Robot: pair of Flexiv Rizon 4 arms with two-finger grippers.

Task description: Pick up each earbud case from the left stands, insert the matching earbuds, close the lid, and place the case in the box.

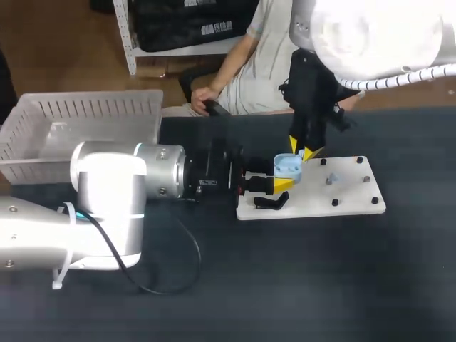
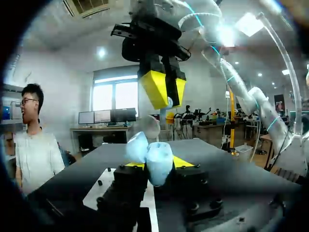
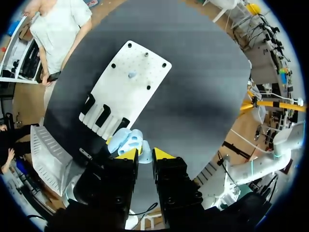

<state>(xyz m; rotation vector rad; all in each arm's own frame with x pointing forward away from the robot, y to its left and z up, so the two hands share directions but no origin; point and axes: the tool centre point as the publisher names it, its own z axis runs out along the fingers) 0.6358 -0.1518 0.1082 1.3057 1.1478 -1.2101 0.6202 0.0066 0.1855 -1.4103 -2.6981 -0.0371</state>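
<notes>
A light-blue earbud case (image 1: 287,166) with its lid up is held over the left end of the white board (image 1: 342,203). My left gripper (image 1: 280,179) is shut on it from the sides. In the left wrist view the case (image 2: 150,157) sits between that gripper's (image 2: 157,166) yellow tips. My right gripper (image 1: 303,152) hangs just above the case, shut on a small pale earbud (image 3: 144,156). From the left wrist it shows overhead (image 2: 163,92). Another earbud (image 1: 330,180) rests on a peg of the board.
A white slatted basket (image 1: 78,125) stands at the table's far left. Black stands (image 1: 272,202) line the board's left edge, under the held case. Dark table surface lies open in front of and right of the board.
</notes>
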